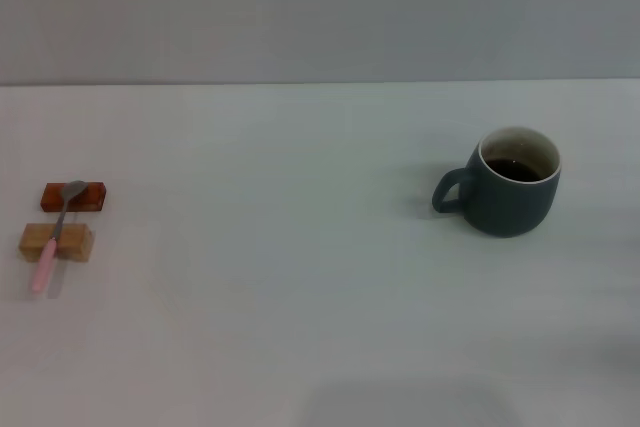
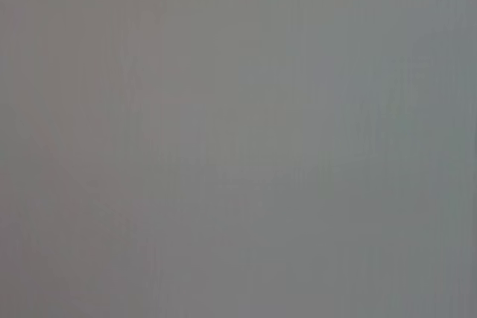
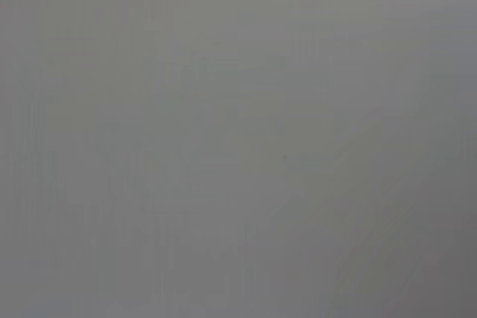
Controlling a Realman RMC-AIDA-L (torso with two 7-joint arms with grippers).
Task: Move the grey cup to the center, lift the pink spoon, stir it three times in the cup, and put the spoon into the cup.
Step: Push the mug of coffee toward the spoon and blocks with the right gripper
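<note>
The grey cup [image 1: 513, 184] stands upright on the right part of the white table [image 1: 300, 297] in the head view, its loop handle pointing left and a dark liquid inside. The pink spoon [image 1: 55, 234] lies at the far left, its metal bowl resting on a reddish-brown block [image 1: 73, 196] and its pink handle across a tan wooden block [image 1: 56, 242]. Neither gripper shows in any view. Both wrist views show only plain grey.
The table's far edge meets a grey wall [image 1: 320, 7] at the back. A faint shadow lies at the table's front middle.
</note>
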